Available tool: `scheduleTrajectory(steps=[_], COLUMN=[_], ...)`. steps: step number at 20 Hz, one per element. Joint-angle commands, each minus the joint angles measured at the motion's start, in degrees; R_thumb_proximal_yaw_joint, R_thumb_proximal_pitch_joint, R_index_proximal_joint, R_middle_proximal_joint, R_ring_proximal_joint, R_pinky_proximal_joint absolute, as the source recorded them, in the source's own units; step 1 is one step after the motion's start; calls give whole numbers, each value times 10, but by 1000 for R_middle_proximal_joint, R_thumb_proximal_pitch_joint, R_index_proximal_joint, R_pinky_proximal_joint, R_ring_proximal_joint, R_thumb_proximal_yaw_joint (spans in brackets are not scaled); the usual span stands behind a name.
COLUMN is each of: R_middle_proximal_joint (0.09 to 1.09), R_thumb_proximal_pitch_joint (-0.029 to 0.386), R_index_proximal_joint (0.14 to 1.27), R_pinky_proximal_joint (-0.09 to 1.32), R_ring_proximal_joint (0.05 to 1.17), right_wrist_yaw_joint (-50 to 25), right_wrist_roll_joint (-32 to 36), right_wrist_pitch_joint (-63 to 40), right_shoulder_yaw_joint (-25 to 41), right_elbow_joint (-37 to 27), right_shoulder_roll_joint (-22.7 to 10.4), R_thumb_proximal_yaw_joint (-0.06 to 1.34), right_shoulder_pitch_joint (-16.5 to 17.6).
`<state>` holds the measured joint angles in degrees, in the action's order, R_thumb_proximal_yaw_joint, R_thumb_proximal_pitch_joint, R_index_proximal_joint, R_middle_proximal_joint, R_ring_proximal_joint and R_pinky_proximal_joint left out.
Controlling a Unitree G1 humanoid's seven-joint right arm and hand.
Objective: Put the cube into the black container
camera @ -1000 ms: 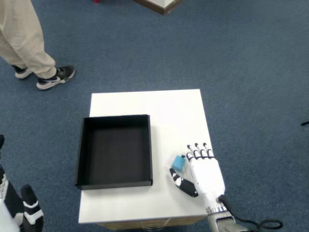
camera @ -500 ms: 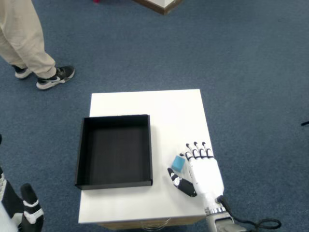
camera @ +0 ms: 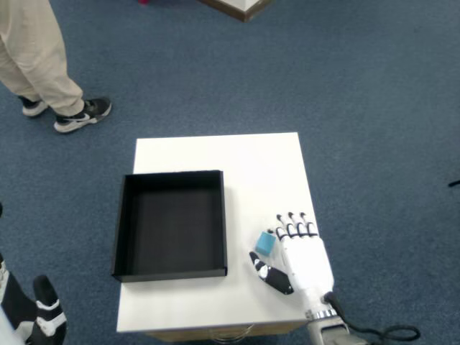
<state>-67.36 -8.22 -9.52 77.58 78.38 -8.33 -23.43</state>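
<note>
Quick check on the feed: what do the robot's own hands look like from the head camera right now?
The right hand has a glossy white shell, with black segments on the fingertips and a mostly black thumb banded in white. A silver wrist collar sits below it, and a black cable loops off toward the carpet. The left hand, only partly visible at the frame's bottom-left corner, shows the same black-and-white pattern.

No text, label, number or sign can be read anywhere in the head view. The right hand (camera: 303, 255) shows only plain white and black surfaces, the blue cube (camera: 266, 243) just left of its fingers has blank faces, and the black container (camera: 171, 224) further left of the hand carries no marking. The white table (camera: 237, 162) beneath the hand is bare of print, and the sneaker (camera: 83, 116) far beyond and left of the hand shows a pale swoosh logo.
</note>
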Motion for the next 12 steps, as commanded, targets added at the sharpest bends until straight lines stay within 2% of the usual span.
scheduleTrajectory(steps=[1,7,8,10,12], R_middle_proximal_joint=[234,250,254,260,313], R_thumb_proximal_pitch_joint=[88,167,201,247,268], R_index_proximal_joint=[551,581,599,692,913], R_pinky_proximal_joint=[52,79,89,99,106], R_ring_proximal_joint=[191,209,214,219,242], right_wrist_yaw_joint=[-6,11,12,15,8], right_wrist_roll_joint=[8,10,10,9,6], right_wrist_pitch_joint=[-12,-21,-23,-27,-33], right_shoulder_yaw_joint=[-1,4,4,5,7], right_elbow_joint=[4,25,28,35,38], right_shoulder_roll_joint=[-5,-5,-5,-6,-8], R_thumb_proximal_yaw_joint=[409,544,603,683,813], right_shoulder_pitch_joint=[-16,-16,-16,-16,-14])
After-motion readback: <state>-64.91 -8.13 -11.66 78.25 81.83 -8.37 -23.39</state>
